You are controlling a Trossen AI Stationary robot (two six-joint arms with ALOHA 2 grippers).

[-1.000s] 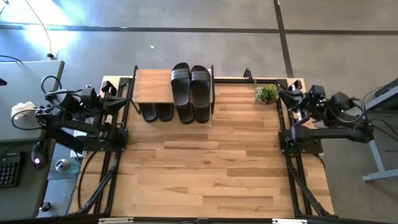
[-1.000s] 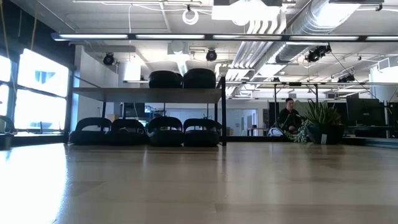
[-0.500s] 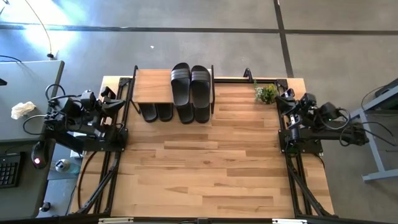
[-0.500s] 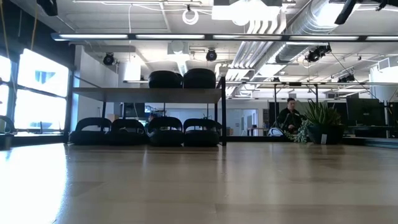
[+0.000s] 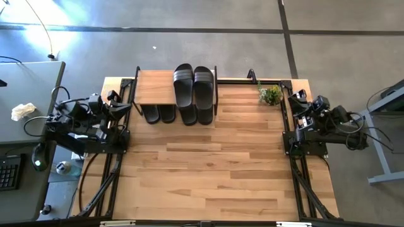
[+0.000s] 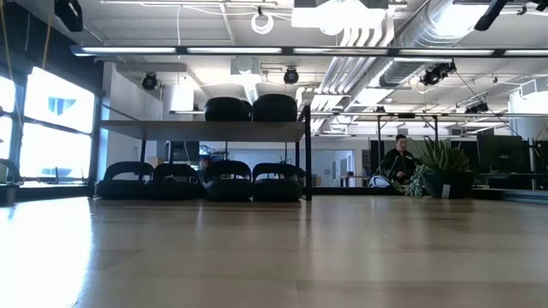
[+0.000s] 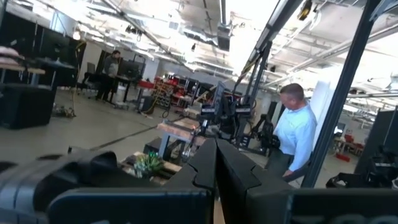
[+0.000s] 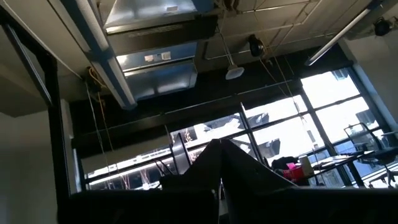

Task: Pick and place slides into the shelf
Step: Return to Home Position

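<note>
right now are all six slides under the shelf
No, the low view shows two slides on top of the shelf and four beneath it.

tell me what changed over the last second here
Both arms folded in toward their bases at the table's sides. The right arm drew its outstretched elbow in, and the left arm shifted slightly toward the table. Nothing was gripped or released; the left gripper and right gripper are shut and empty. Unchanged: two slides on the shelf, four beneath it, and the plant.
</note>
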